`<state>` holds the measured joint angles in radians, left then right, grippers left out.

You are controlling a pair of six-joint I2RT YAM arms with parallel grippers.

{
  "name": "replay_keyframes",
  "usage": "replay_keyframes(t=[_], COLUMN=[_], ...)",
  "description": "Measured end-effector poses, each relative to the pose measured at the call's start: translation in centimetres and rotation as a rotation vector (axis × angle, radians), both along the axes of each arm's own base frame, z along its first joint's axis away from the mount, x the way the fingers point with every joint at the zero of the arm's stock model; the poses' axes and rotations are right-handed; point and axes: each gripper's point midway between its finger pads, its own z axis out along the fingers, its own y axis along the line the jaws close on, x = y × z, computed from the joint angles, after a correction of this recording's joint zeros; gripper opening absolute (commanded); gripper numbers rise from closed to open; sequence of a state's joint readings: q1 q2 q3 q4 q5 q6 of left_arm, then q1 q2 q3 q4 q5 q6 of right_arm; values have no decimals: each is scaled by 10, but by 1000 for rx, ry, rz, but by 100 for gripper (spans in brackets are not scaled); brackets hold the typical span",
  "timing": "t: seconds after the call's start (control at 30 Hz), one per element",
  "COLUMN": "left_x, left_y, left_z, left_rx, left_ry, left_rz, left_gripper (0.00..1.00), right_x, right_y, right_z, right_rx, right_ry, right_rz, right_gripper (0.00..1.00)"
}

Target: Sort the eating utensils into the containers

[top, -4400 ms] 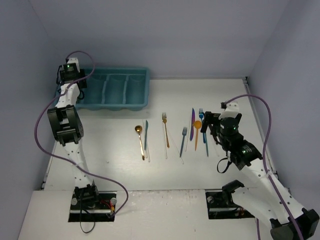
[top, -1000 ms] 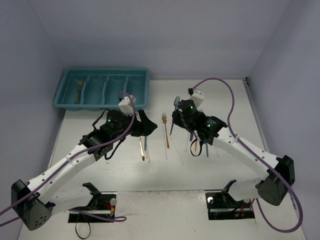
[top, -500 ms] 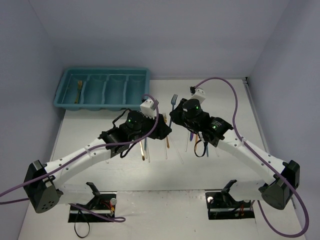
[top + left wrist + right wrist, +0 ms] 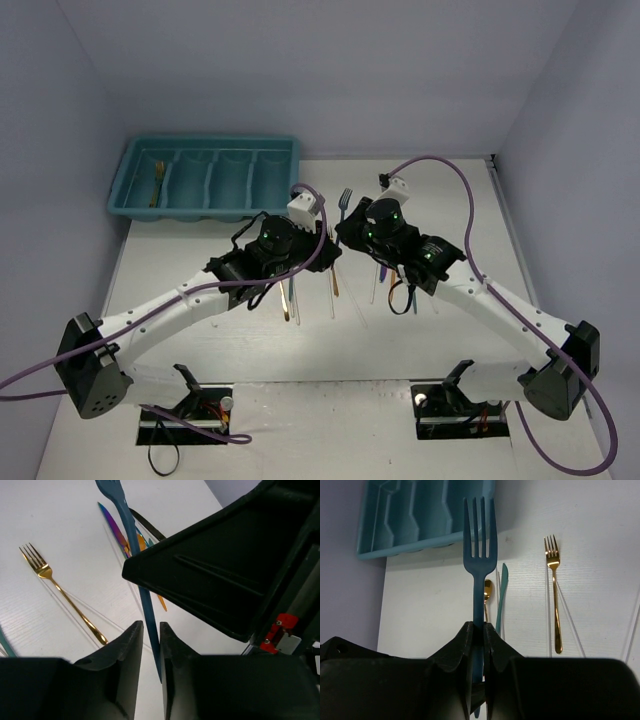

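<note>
Our left fingers (image 4: 125, 680) have swung in, nearly closed around the fork (image 4: 479, 555) our right fingers (image 4: 460, 670) pinch; we cannot confirm their grip, so clamp before releasing.

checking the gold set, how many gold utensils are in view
3: a slim gold fork lying on the table, a gold spoon to its left, and a gold utensil in the leftmost compartment of the teal plastic tray. Others may be hidden.

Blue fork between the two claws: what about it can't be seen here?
Top view: blue fork handle, hidden under right claw.
Left wrist view: its tines, cut off by the top edge.
Left wrist view: whether left claw touches the handle; gap too fine to tell.
</note>
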<state>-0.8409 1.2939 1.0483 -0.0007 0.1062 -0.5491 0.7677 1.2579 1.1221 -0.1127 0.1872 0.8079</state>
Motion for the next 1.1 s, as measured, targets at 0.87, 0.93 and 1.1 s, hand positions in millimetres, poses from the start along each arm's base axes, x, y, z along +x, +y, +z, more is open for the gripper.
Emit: replay_keyframes(t=[0.87, 0.93, 1.1], left_x=[74, 91, 137], left_y=[178, 223, 324], left_z=[-20, -17, -8], left_rx=[213, 268, 438], left_ry=[44, 41, 13], left_rz=[478, 567, 749], left_gripper=[0, 0, 0], right_x=[12, 9, 4], right_y=[-75, -90, -109], right_z=[10, 4, -17], right_rx=[-72, -97, -163], right_ry=[-98, -96, -73], right_rz=[-149, -171, -188], right_gripper=[76, 76, 76])
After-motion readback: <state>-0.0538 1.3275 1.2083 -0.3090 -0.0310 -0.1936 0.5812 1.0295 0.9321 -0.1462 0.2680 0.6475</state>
